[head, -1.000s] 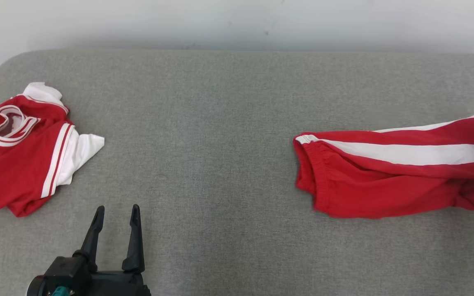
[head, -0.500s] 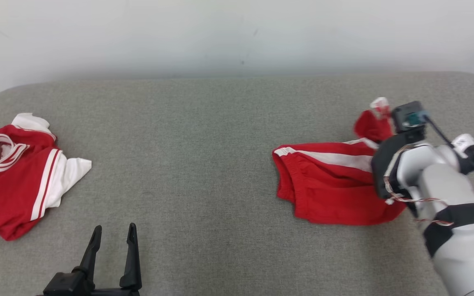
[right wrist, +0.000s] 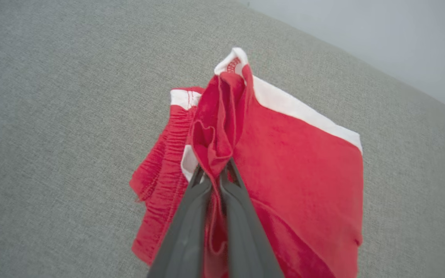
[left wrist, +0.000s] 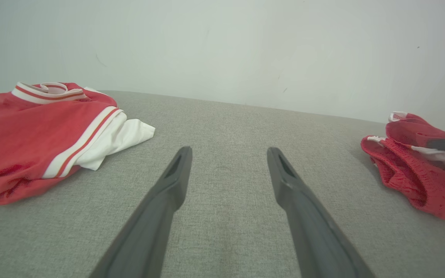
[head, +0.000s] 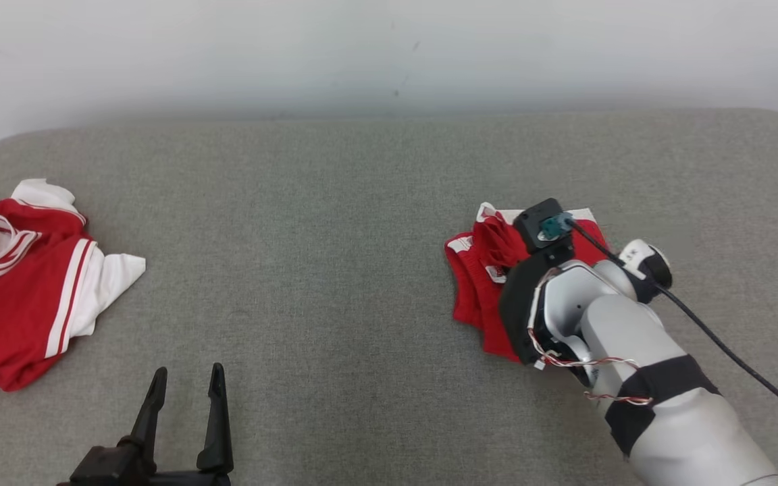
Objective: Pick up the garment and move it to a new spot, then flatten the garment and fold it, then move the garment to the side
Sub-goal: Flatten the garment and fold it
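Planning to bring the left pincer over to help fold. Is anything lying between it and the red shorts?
Nothing visible. Only bare grey cushion lies between the open left pincer and the red shorts, pinched by the right pincer. The red-and-white shirt sits on the opposite side, off that path.

Jersey (head: 17,290) left on fabric surface (head: 321,270), shorts (head: 473,297) right

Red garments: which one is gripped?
The shorts, on the robot's right: the shut right gripper pinches a fold of them. The collared shirt lies loose on the left, untouched.
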### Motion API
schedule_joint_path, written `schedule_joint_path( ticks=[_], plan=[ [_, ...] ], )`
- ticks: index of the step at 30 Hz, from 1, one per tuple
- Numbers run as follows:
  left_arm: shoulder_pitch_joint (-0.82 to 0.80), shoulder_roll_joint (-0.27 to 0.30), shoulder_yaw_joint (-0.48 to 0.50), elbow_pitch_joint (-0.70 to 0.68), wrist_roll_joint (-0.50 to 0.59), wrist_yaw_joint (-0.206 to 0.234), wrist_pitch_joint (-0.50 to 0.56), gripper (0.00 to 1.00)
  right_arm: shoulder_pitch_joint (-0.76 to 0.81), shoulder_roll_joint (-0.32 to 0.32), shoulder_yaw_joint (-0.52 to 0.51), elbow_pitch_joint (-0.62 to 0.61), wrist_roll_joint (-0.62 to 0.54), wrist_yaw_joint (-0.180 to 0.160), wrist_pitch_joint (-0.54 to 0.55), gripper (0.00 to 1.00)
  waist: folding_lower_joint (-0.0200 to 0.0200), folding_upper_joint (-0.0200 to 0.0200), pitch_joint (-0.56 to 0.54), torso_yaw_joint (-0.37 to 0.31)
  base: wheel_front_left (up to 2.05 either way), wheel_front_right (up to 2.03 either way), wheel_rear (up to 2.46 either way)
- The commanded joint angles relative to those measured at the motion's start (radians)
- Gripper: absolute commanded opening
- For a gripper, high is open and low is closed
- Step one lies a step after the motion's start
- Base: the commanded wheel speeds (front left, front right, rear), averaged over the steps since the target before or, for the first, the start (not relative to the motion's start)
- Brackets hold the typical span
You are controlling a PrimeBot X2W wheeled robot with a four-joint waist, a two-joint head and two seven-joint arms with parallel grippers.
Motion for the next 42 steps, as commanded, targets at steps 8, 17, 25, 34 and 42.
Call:
schedule_joint_path(
  ticks=[8,17,25,34,42],
  plan=[
    [-0.035,0.0,-0.004,0.004,-0.014,-0.002,-0.001,1.0,-0.039,0.047,0.025,0.064,0.028,-0.003,-0.005,0.0,0.0,-0.0001,0.033,0.032,0.0,0.0,0.0],
    [-0.049,0.0,0.006,0.013,-0.008,-0.001,-0.001,1.0,-0.054,0.059,0.074,0.026,0.182,-0.003,-0.074,1.0,0.0,-0.0001,0.036,0.026,0.0,0.0,0.0],
    [-0.035,0.0,0.009,0.015,-0.009,-0.001,-0.001,1.0,-0.055,-0.008,0.017,-0.043,0.244,-0.003,-0.175,1.0,0.0,-0.0001,0.008,0.001,0.0,0.0,0.0],
    [-0.029,0.0,-0.004,0.017,-0.008,-0.004,-0.001,1.0,0.054,-0.097,-0.118,0.052,0.088,-0.003,-0.31,0.4,0.0,-0.0001,-0.012,-0.003,0.0,0.0,0.0],
    [-0.025,0.0,0.003,0.016,-0.008,-0.005,-0.001,1.0,0.148,0.005,-0.105,0.1,0.018,-0.003,-0.426,0.0,0.0,-0.0001,0.0,0.003,0.0,0.0,0.0]
  ],
)
